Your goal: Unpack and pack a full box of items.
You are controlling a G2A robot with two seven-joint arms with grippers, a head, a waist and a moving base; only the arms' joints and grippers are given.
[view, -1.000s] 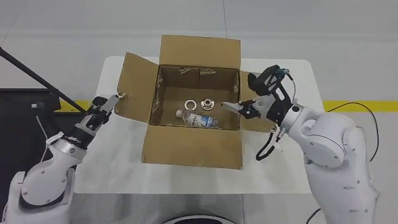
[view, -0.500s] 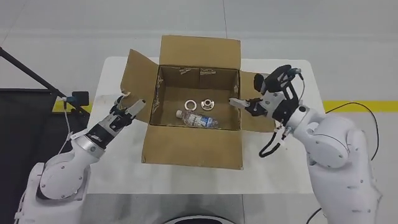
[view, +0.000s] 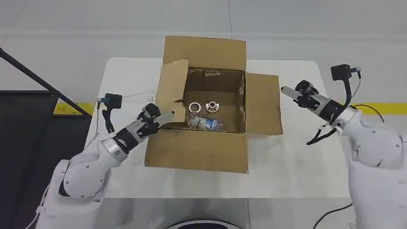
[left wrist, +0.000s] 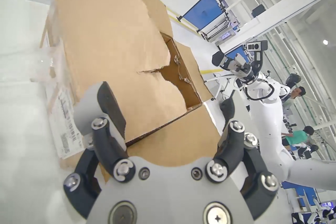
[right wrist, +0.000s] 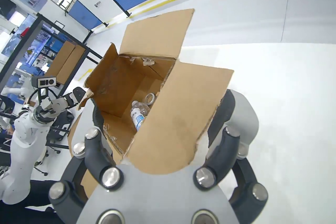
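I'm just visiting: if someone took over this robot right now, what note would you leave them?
Left gripper: open, against the left flap, which stands tilted inward.
Right gripper: open, just outside the flat right flap.
Box: bottle and two rings lie inside.
Done: left flap raised.
Left: the other three flaps are open; likely fold them shut.
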